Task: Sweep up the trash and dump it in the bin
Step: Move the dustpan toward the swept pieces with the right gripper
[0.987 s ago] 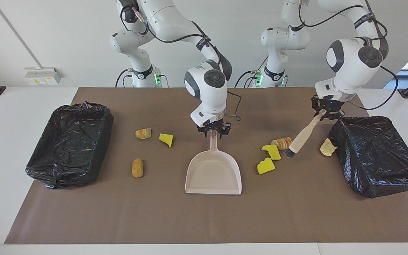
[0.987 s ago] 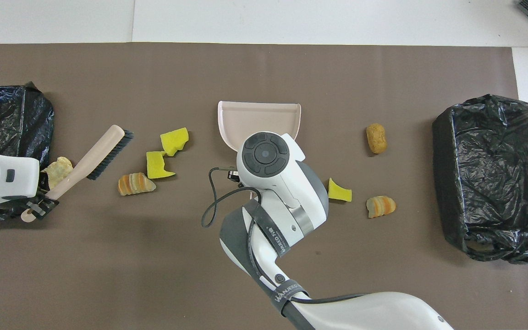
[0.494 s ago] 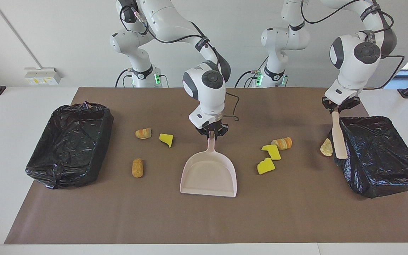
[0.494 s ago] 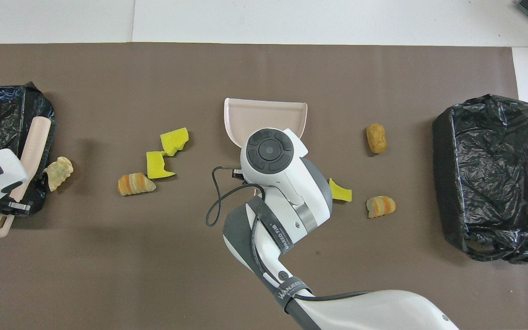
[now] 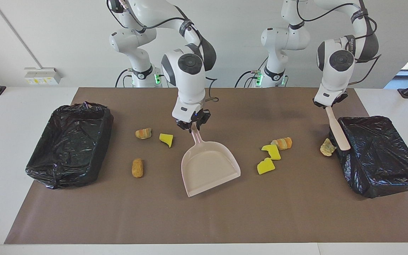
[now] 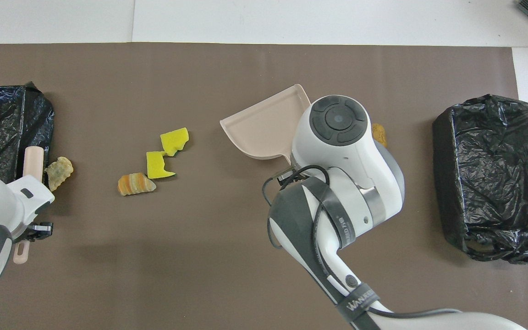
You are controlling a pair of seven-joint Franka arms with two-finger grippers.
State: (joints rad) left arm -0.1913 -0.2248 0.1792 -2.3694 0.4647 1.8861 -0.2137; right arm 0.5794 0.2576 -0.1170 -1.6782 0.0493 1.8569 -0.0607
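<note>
My right gripper point(image 5: 192, 126) is shut on the handle of the beige dustpan point(image 5: 209, 168), whose mouth faces away from the robots, angled toward the left arm's end. My left gripper point(image 5: 328, 105) is shut on the beige brush point(image 5: 338, 131), whose head rests at the edge of the bin point(image 5: 377, 152) beside a tan trash piece point(image 5: 327, 147). Two yellow chunks point(image 5: 271, 151) point(image 5: 266, 165) and a striped bread piece point(image 5: 283, 142) lie between pan and brush. A striped bread piece point(image 5: 143, 133), a yellow chunk point(image 5: 166, 139) and a brown bread piece point(image 5: 137, 167) lie toward the right arm's end.
A second black-lined bin point(image 5: 71, 143) stands at the right arm's end of the brown mat point(image 5: 204, 219). In the overhead view the right arm's wrist point(image 6: 337, 123) covers its gripper and most of the brown bread piece point(image 6: 378, 133).
The right gripper closed on the dustpan handle and carried it toward the right arm's end, turning the pan. The left gripper swung the brush from beside the yellow chunks to the bin's edge.
</note>
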